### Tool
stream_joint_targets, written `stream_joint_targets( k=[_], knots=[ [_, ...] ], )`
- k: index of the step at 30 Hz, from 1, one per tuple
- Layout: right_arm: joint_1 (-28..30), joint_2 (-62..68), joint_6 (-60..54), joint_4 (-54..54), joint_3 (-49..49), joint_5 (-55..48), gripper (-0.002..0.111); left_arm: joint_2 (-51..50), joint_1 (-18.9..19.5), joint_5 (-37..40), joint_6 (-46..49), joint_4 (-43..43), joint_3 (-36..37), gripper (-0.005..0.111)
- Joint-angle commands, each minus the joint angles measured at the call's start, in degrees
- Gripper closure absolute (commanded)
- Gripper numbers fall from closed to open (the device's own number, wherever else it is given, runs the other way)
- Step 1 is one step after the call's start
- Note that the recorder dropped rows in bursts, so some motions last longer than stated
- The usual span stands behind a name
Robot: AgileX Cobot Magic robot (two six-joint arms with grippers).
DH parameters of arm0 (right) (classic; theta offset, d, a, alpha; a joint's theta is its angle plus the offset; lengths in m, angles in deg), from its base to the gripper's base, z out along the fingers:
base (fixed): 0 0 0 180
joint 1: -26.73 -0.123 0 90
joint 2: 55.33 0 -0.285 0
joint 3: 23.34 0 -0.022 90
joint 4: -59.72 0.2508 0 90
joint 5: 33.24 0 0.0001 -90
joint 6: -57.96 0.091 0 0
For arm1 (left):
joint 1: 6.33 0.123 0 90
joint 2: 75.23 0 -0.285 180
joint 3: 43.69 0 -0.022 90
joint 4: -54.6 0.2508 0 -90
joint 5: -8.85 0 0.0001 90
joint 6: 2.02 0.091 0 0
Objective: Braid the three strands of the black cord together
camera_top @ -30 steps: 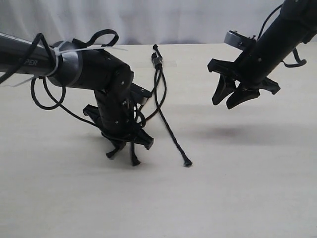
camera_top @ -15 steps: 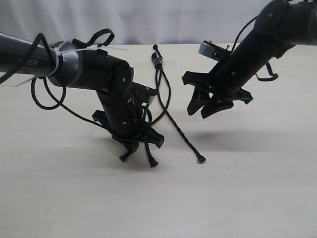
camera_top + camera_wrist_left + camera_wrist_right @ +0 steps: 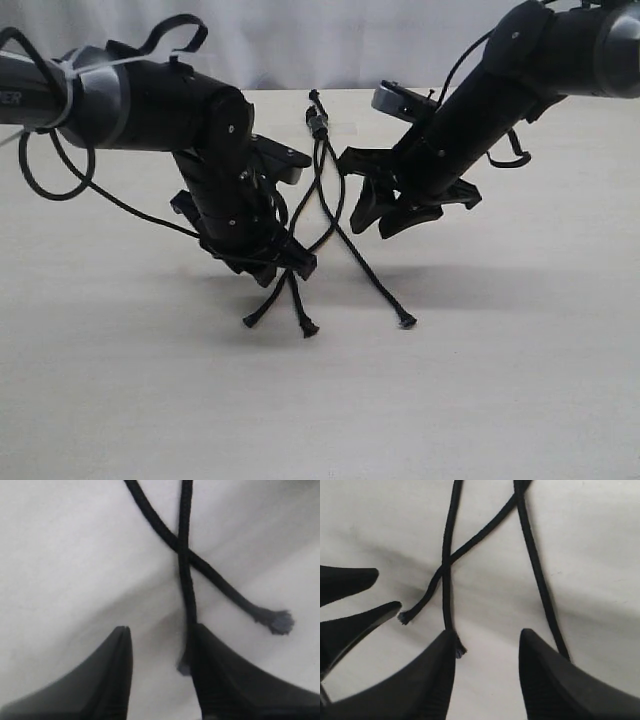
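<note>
The two crossed strands [image 3: 182, 550] could be dragged apart by a misplaced closure, as nothing is clamped: the left gripper [image 3: 162, 677] and right gripper [image 3: 487, 675] are held with jaws apart (one frayed tip lies below a left finger). The black cord [image 3: 318, 125] is laid thin and matte on the bench [image 3: 500, 380], the third strand [image 3: 380, 287] lying separately.

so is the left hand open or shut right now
Open: in the left wrist view the left hand shows bare table between its two fingers.
</note>
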Motion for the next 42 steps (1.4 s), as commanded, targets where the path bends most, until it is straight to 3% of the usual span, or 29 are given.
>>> stream_joint_targets(
  k=[1, 6, 12, 21, 25, 27, 28, 31, 37, 42],
  knots=[
    [-3.2, -0.6, 0.5, -2.8, 0.2, 1.4, 0.069, 5.6, 3.7, 2.4, -1.0, 2.9, 0.1, 0.071],
    [-8.7, -0.1, 3.9, -8.7, 0.2, 3.9, 0.069, 10.9, 10.1, 3.6, -1.4, 2.9, 0.1, 0.074],
    [-16.1, 2.5, 8.7, -16.4, 0.2, 7.0, 0.069, 16.1, 15.1, 3.6, -1.8, 2.1, 0.1, 0.106],
    [-25.3, 5.3, 21.0, -34.4, 0.1, 10.3, 0.069, 19.3, 15.5, -0.8, -1.7, -1.4, 5.6, 0.107],
    [-26.0, 8.1, 21.8, -33.5, 0.1, 10.7, 0.069, 19.9, 15.5, -3.7, -1.7, -2.9, 10.7, 0.107],
    [-26.0, 9.2, 21.3, -33.6, 0.0, 10.1, 0.082, 19.9, 15.5, -4.7, -1.7, -3.7, 12.9, 0.107],
    [-26.0, 9.0, 19.1, -33.6, -0.3, 9.1, 0.101, 19.9, 15.5, -6.5, -1.7, -4.0, 14.5, 0.107],
    [-25.7, 7.0, 17.8, -34.5, -3.2, 4.9, 0.104, 19.9, 13.4, -11.7, -1.7, -4.6, 18.4, 0.107],
    [-21.0, 5.4, 9.8, -44.0, -6.7, -2.5, 0.104, 14.4, 4.3, -24.8, -3.1, -7.5, 20.9, 0.107],
    [-17.8, 5.6, 4.7, -49.8, -6.6, -1.9, 0.104, 10.5, 1.9, -28.1, -3.3, -9.9, 20.9, 0.107]
  ],
)
